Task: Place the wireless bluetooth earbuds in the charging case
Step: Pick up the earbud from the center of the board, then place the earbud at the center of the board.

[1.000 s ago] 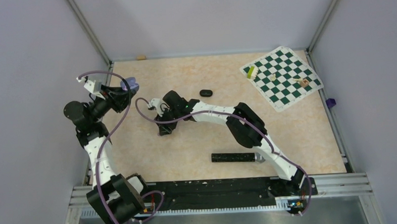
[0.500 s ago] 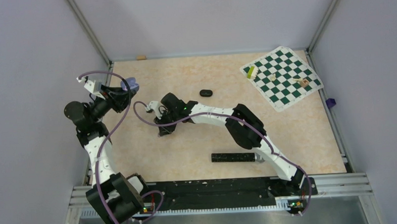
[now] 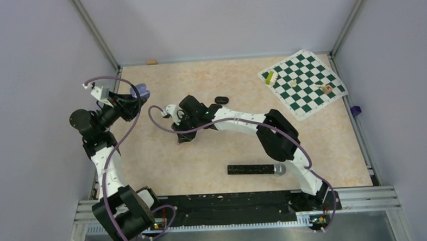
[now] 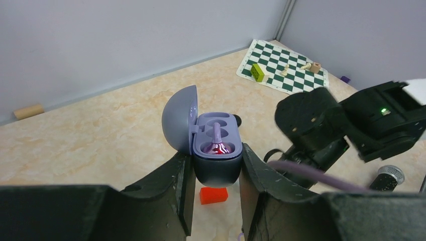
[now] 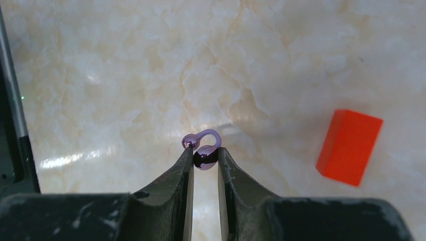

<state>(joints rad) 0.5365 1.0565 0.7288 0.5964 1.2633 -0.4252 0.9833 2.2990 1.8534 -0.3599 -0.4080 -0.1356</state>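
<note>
Purple earbud (image 5: 205, 155) pinched between the very tips of my right fingers (image 5: 183, 173), low over the tabletop (image 5: 100, 75); red block (image 5: 349, 146) near it, not touching.
Clamp is on the glossy rounded body only, with the hook poking out past the tips, so I'd expect it to twist or squirt out on the lift. My left fingers (image 4: 178, 186) are clamped on the charging case (image 4: 217, 168), lid swung open, second earbud (image 4: 217, 146) already inside. Risks at insertion: hook snags the rim, I knock the seated bud, or I shove the case askew in its grip.

Right tool (image 5: 205, 151) closed on earbud (image 5: 204, 159)
</note>
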